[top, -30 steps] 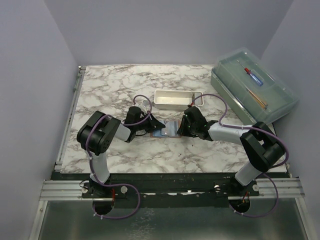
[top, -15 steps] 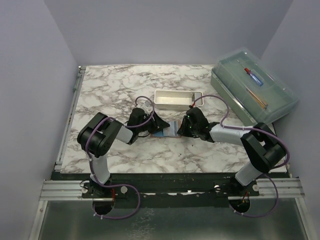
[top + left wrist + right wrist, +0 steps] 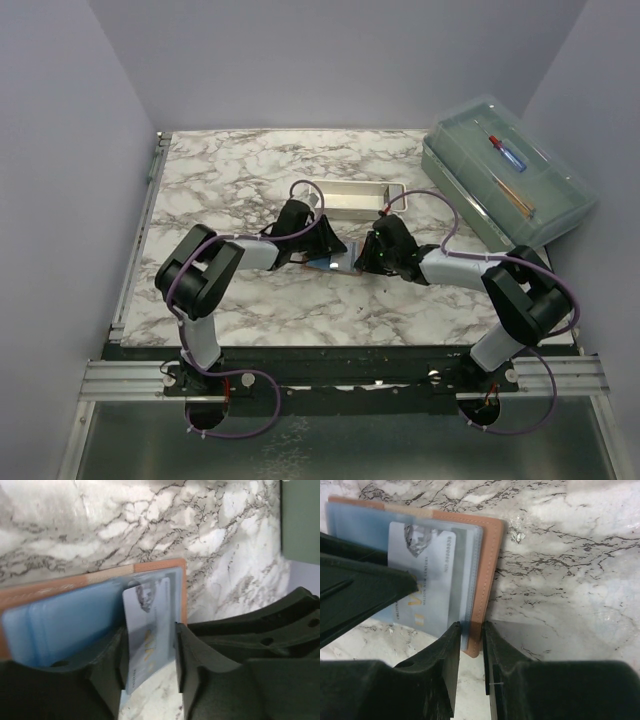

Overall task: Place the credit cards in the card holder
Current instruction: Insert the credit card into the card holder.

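1. progress. at the lower centre of the left wrist view, the left gripper has its jaws apart, with one black finger along each long side of a thin, pale whitish-blue plastic credit card. whether the fingers touch its edges cannot be told. the card's upper end lies under the clear sleeve on one panel of the small tan leather-look bifold card holder. the holder lies open on the white-and-grey marbled table, at mid-frame in the top view. the card's lower end lies about level with the holder's edge. judged: insertion is begun but not finished, and the card needs pushing home. another card, a grey one, is visible at the right end of the white tray.

2. pose. the right gripper, at the bottom centre of its own view, has its fingers drawn close on the holder's near edge, apparently pinning it. in the top view both arms reach in low from the lower corners, their wrists meeting over the holder.

3. beyond. a white rectangular tray sits just above the holder. a large clear lidded plastic box stands at the upper right, well apart.
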Controlling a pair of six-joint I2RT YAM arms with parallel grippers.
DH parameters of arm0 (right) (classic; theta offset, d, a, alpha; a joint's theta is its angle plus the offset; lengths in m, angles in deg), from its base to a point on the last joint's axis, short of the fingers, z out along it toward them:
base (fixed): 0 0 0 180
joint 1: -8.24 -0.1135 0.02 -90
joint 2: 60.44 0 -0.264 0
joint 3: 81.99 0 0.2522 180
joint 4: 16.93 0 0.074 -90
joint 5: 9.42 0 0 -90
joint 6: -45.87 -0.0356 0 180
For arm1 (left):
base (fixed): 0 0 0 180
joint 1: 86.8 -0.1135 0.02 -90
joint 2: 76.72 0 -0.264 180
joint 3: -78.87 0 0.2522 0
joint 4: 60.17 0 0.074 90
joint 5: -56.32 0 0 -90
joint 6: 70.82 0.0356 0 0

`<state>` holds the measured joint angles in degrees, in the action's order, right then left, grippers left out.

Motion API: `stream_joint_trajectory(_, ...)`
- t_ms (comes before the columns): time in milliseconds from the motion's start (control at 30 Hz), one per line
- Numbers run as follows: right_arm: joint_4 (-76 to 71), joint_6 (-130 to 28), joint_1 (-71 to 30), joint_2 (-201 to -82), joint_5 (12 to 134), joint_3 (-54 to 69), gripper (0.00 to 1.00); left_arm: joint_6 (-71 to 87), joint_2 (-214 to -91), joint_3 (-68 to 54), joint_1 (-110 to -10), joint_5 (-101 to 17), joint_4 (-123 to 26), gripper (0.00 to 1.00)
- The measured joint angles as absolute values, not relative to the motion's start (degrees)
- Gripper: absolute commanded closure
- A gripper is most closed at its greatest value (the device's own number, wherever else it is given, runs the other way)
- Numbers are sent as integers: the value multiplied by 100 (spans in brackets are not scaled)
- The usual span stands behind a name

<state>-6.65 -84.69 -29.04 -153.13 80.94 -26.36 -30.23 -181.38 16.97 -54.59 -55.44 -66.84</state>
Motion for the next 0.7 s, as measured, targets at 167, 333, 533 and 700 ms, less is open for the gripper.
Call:
stream_joint_trajectory(167,-725,-8613,-2866,-15247,7936,-2748,76,-3112,-18285,1693,-5374,-5397,-6964,49)
stream_joint_trajectory(333,-709,-8762,-2862,-15175,7655,-2837,70,-3440,-18219,1920,-5372,-5437,-7372,44)
stream_joint_trajectory(533,-475,-8832,-2794,-14900,7368,-2999,59,-3447,-18105,1948,-5350,-5644,-7077,43)
stream_joint_trajectory(700,-95,-8821,-2624,-14635,7215,-3106,58,-3222,-18073,1833,-5302,-5673,-6769,45)
